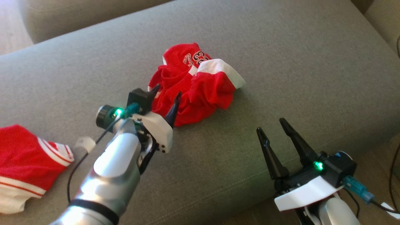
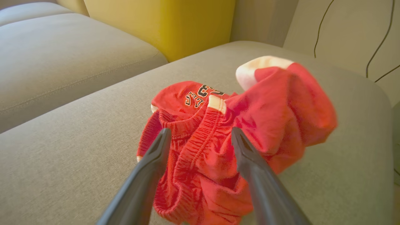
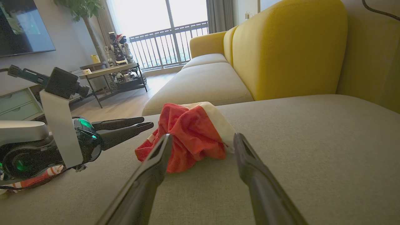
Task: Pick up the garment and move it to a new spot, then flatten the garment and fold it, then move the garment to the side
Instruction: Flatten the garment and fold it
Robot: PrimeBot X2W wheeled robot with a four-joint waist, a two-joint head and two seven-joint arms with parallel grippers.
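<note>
A crumpled red garment with white trim and dark lettering lies in a heap on the grey sofa cushion. My left gripper hovers at the heap's near left edge, open, nothing between its fingers. In the left wrist view the garment sits just past the spread fingertips. My right gripper stands open near the cushion's front edge, well to the right of the heap. The right wrist view shows the garment ahead and the left gripper to its left.
A second red and white garment lies at the cushion's left end. A yellow sofa back rises behind the cushion. Another grey cushion lies across a gap. Black cables hang at the right. Bare cushion spreads right of the heap.
</note>
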